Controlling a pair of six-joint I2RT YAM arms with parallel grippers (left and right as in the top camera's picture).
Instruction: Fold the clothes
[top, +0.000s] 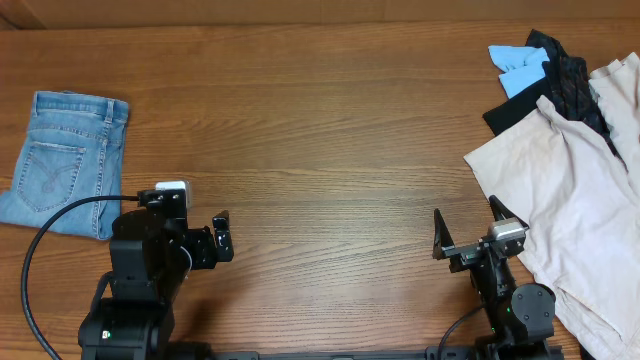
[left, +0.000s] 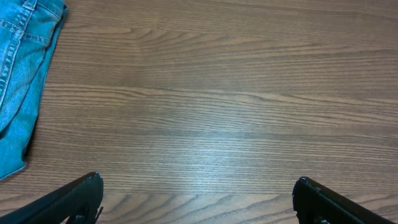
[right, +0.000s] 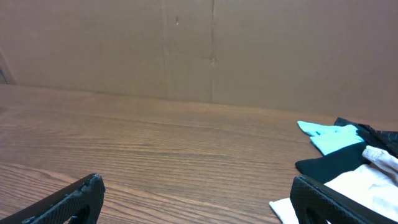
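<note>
Brown wood-grain table — soft glare on its surface, plain tan wall behind, one vertical seam

The left arm and right arm are folded low and set well apart. The left gripper is held wide open, aimed diagonally downward, with nothing gripped. The right gripper is likewise spread wide, nothing held, and is pointed nearly level.

Left arm, right arm: matte black, blocky. Thick black cable loops beside left base. White module on left wrist, grey module on right. Fingers black, speckled, possibly carbon-textured.
</note>
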